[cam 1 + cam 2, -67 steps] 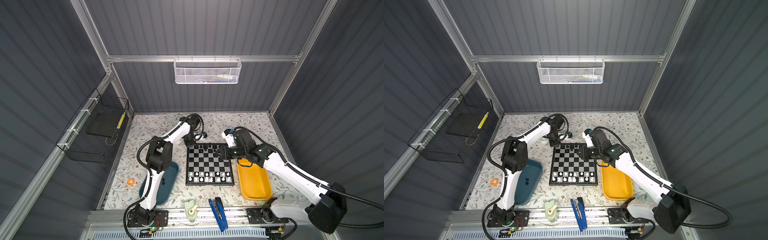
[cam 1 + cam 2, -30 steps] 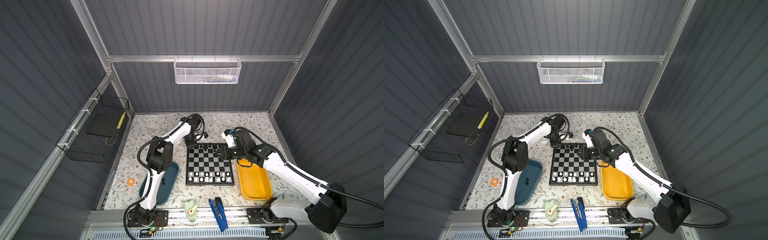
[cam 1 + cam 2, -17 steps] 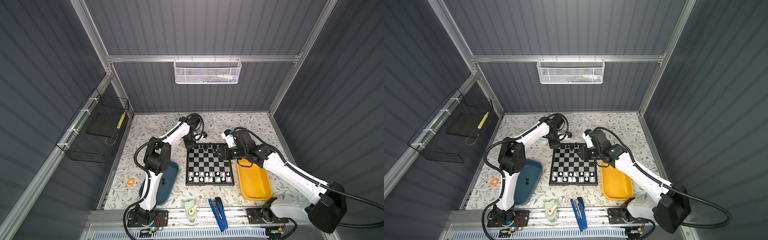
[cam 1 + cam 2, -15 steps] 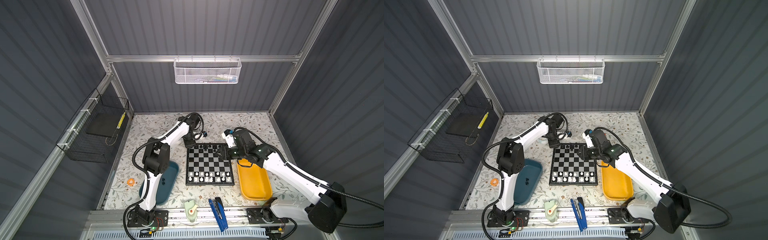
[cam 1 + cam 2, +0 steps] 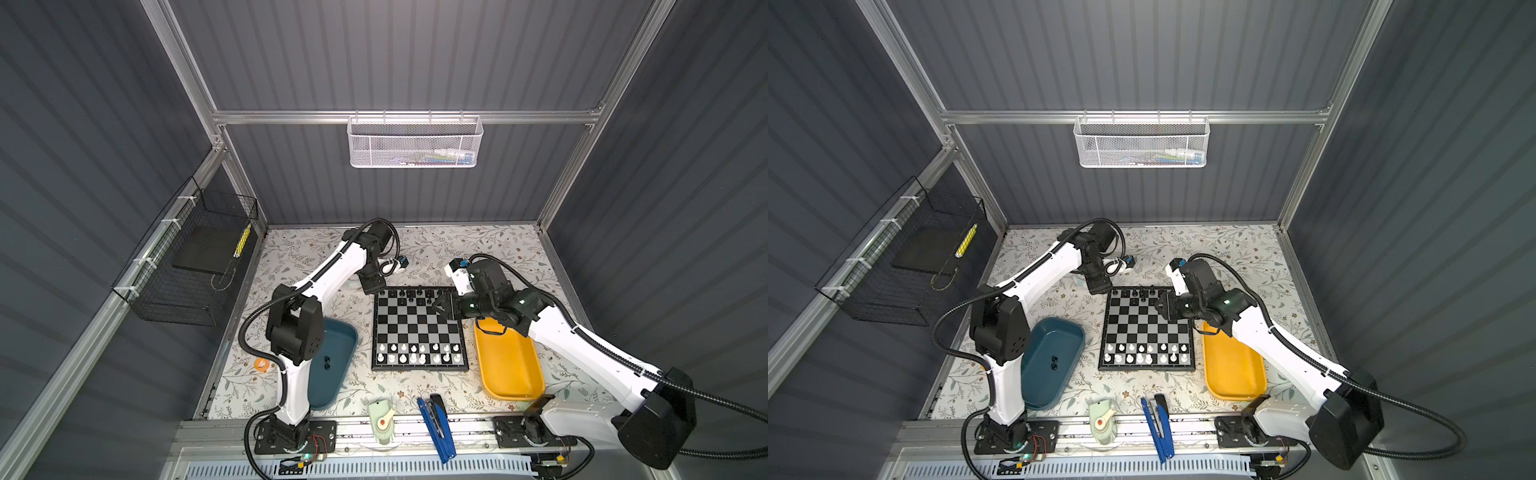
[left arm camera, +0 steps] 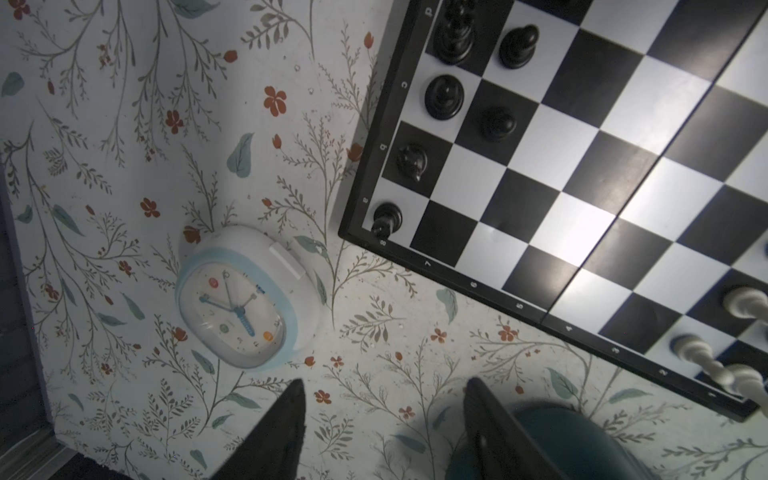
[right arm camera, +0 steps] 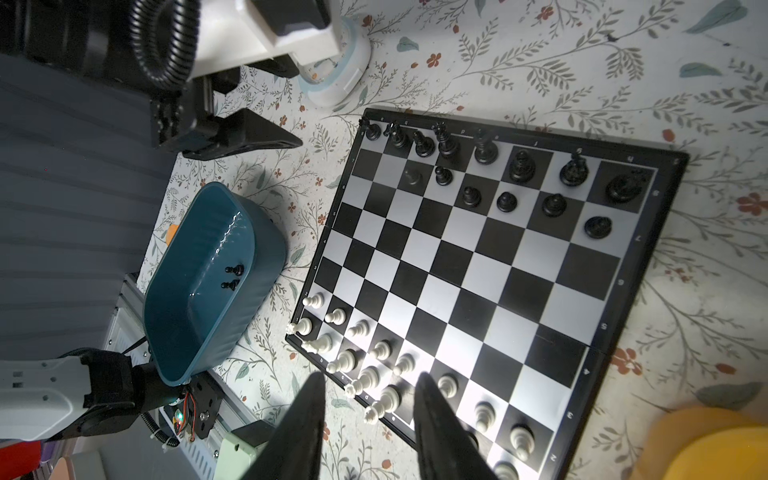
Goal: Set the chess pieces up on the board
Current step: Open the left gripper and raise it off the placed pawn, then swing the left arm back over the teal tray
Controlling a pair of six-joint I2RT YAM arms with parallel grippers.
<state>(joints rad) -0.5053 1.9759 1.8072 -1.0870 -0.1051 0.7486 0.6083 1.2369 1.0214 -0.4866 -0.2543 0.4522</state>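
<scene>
Two arms reached toward the board (image 5: 417,322), one from each side. The left arm bent up over the teal tray (image 5: 340,336) and stretched to the board's far left corner. The left gripper (image 5: 372,286) hung just outside that corner, above the flowery cloth, with its fingers (image 6: 286,419) spread apart and nothing between them. The right arm lay low over the yellow tray (image 5: 509,365) and turned in toward the board. The right gripper (image 5: 442,307) hovered over the board's far right part, its fingers (image 7: 434,419) apart too and holding nothing. Along the board's far rows stood black chess pieces (image 5: 409,296), and along its near rows white chess pieces (image 5: 415,353). Two more black pieces (image 5: 326,362) lay in the teal tray, left of the board. In both top views the right gripper covered some far right squares. A small clock (image 6: 245,299) by the far left corner was almost hidden under the left arm there. The pieces looked too tiny from above to tell their kinds.
</scene>
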